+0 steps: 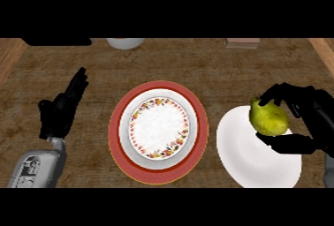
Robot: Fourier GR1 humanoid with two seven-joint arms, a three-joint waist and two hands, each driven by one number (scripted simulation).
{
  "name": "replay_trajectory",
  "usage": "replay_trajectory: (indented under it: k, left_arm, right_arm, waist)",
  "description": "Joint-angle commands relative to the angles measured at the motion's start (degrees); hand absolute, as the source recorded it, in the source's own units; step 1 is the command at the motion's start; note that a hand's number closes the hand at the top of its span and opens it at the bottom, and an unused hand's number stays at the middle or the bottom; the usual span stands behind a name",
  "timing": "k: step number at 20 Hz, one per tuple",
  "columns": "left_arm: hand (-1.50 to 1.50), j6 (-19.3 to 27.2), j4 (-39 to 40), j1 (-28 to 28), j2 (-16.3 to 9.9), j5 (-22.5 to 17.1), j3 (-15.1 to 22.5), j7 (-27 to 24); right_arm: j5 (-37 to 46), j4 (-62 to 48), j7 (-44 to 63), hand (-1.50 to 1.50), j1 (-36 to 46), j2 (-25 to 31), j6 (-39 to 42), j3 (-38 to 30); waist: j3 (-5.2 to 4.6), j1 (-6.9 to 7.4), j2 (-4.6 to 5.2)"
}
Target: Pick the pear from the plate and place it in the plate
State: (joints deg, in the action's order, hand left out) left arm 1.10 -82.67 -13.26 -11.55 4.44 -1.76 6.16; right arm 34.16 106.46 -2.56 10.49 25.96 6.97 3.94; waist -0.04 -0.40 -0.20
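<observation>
- Right hand [306,115] curls round the bumpy yellow-green pear [268,117], over the smooth white plate [254,163].
- Left hand [62,108] rests open, fingers straight.
- Red-rimmed floral plate [158,132] sits centre.

The brown, wood-grained bench [228,66] carries a red-rimmed plate [158,132] with a floral ring at its centre and, just beside it on the right, a plain white plate [251,161]. A white vessel [124,43] and a pale box [243,42] sit at the far edge.
</observation>
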Motion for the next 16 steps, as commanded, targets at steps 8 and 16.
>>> replay_trajectory:
  k: [8,16]
  left_arm:
    - [0.00,0.93,-1.32,0.04,2.52,1.96,1.94,0.96]
    - [0.00,0.76,2.06,-1.82,2.48,2.69,0.71,-0.06]
  right_arm:
    - [3.55,-0.27,16.44,1.50,10.24,-15.39,5.88,14.94]
    - [11.82,-16.74,16.04,1.50,16.89,-25.68,0.92,20.71]
  waist:
    - [0.02,0.90,0.17]
    - [0.02,0.68,0.27]
